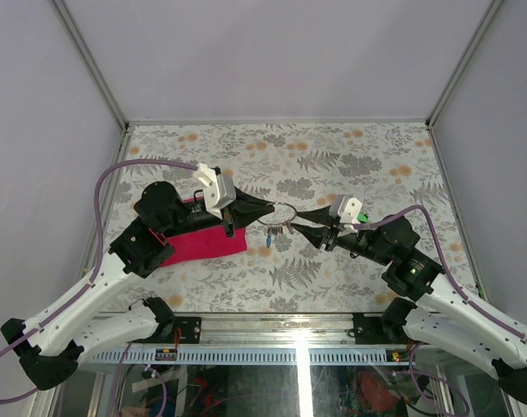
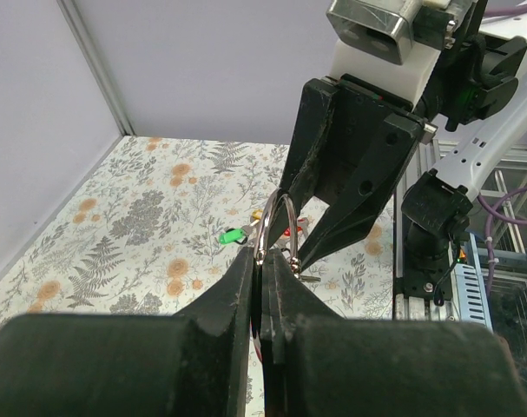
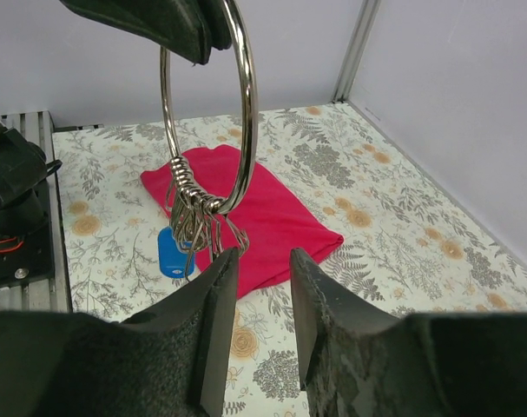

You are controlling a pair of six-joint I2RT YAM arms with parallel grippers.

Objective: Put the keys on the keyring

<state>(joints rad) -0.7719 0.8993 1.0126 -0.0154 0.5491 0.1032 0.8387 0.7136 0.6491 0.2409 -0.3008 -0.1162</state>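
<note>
The keyring is a large silver ring held upright in the air, with small wire loops bunched at its bottom. My left gripper is shut on the ring's edge. The same gripper grips it above mid-table in the top view. A blue tag hangs from the loops; a green tag and a bit of red lie on the table. My right gripper is open just short of the ring's bottom, touching nothing. It faces the left gripper across the keyring.
A folded magenta cloth lies on the floral table under the left arm, and it shows behind the ring as the cloth. White walls and metal posts close in the table on three sides.
</note>
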